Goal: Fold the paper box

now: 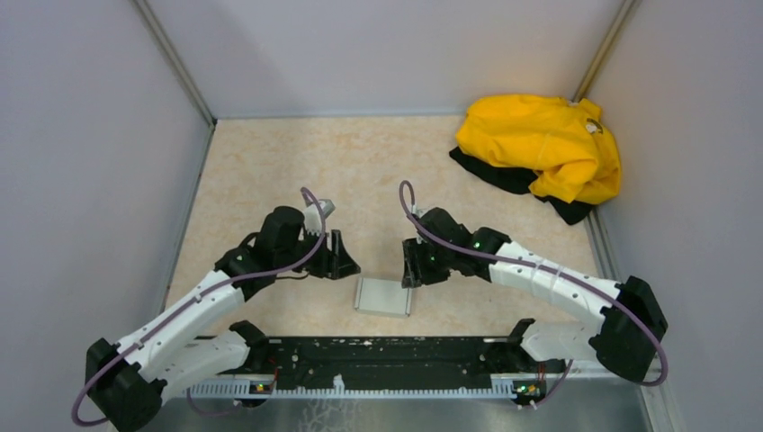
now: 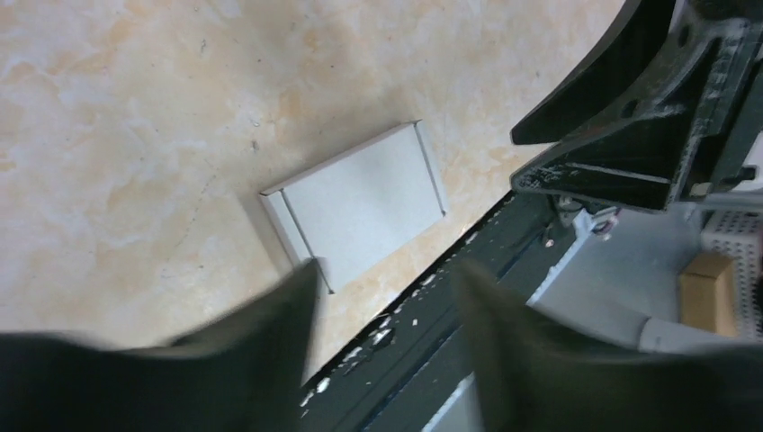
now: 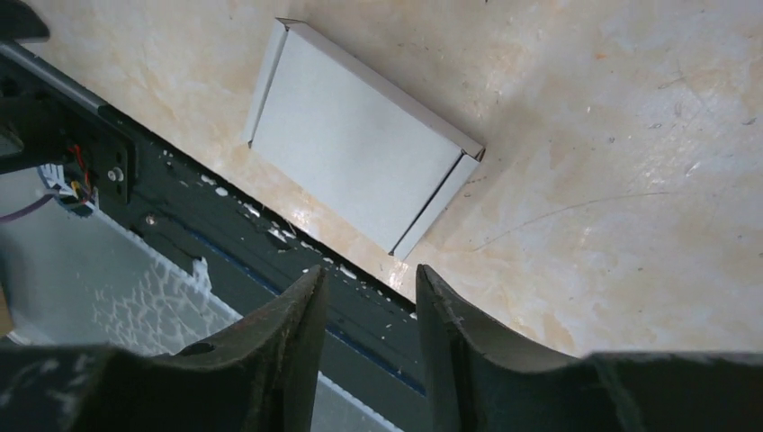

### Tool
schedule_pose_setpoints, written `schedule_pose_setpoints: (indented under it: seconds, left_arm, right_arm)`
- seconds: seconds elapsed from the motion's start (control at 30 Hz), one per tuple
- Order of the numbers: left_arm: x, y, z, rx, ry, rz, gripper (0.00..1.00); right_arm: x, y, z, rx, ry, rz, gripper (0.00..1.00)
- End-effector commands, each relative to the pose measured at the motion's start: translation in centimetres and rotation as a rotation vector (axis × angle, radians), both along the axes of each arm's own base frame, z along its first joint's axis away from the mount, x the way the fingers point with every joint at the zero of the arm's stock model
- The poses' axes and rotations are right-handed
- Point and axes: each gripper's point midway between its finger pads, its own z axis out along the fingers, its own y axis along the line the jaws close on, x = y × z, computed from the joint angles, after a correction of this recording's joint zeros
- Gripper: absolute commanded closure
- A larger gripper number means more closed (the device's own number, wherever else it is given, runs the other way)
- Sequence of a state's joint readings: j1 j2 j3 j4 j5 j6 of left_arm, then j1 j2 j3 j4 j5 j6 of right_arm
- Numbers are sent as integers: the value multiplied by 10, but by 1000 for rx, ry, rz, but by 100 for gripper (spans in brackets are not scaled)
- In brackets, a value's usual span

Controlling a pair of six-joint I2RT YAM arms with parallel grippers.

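Observation:
The paper box (image 1: 383,296) is a small flat pale grey rectangle lying closed on the beige table, just ahead of the black base rail. It also shows in the left wrist view (image 2: 360,203) and the right wrist view (image 3: 360,135). My left gripper (image 1: 346,261) hovers just left of and behind the box, open and empty, with a wide gap between its fingers (image 2: 270,342). My right gripper (image 1: 412,265) hovers just right of and behind the box, open and empty, with a narrower gap between its fingers (image 3: 468,342). Neither gripper touches the box.
A yellow garment (image 1: 544,144) over something black lies heaped at the back right corner. The black base rail (image 1: 378,360) runs along the near edge. Grey walls enclose the table (image 1: 270,171) on three sides.

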State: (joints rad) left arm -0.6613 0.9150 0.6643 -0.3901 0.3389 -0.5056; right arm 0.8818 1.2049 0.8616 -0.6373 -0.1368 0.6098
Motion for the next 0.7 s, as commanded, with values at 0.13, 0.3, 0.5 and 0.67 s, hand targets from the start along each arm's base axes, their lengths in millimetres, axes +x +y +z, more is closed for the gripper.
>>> schedule_pose_setpoints:
  seconds: [0.13, 0.3, 0.5, 0.67]
  left_arm:
    - [-26, 3, -28, 60, 162, -22, 1]
    - [-44, 2, -44, 66, 214, -20, 1]
    - [-51, 3, -64, 109, 216, 24, 1]
    - [-60, 3, -82, 152, 226, 39, 1]
  right_arm:
    - [-13, -9, -12, -74, -58, -41, 40]
    - [-24, -10, -31, -111, -93, -53, 44]
    - [-23, -1, -38, -138, -197, -35, 39]
    - [-24, 10, -49, -171, -232, 0, 42]
